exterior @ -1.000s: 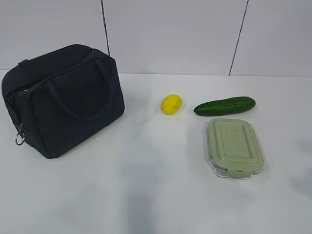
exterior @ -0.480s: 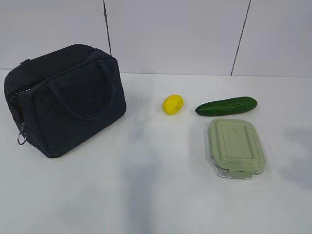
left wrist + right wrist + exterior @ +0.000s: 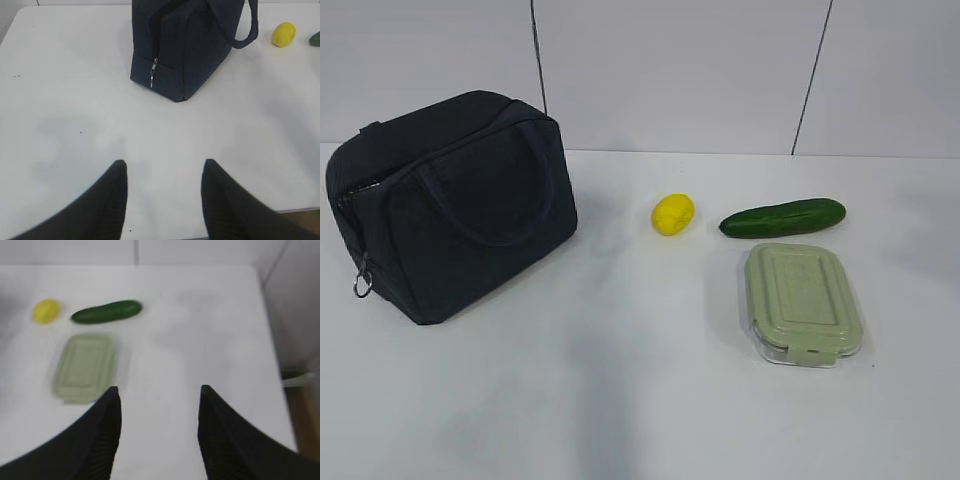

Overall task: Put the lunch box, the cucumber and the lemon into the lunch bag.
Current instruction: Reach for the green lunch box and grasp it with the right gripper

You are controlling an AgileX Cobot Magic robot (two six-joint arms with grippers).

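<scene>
Left gripper (image 3: 162, 172) parted and empty, right gripper (image 3: 159, 400) likewise, lunch bag (image 3: 450, 200) zipped, lunch box (image 3: 803, 300) beside cucumber (image 3: 782, 217)

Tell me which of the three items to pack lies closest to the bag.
The lemon: small, yellow, left of the cucumber and lunch box, nearest the lunch bag.

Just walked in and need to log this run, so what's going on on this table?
Nothing is being handled yet. The boxy dark navy fabric lunch bag stands on the white table looking zipped shut. The small yellow lemon, the long dark green cucumber and the sage-green-lidded clear lunch box lie apart to its right. The left gripper and right gripper hover open and empty.
</scene>
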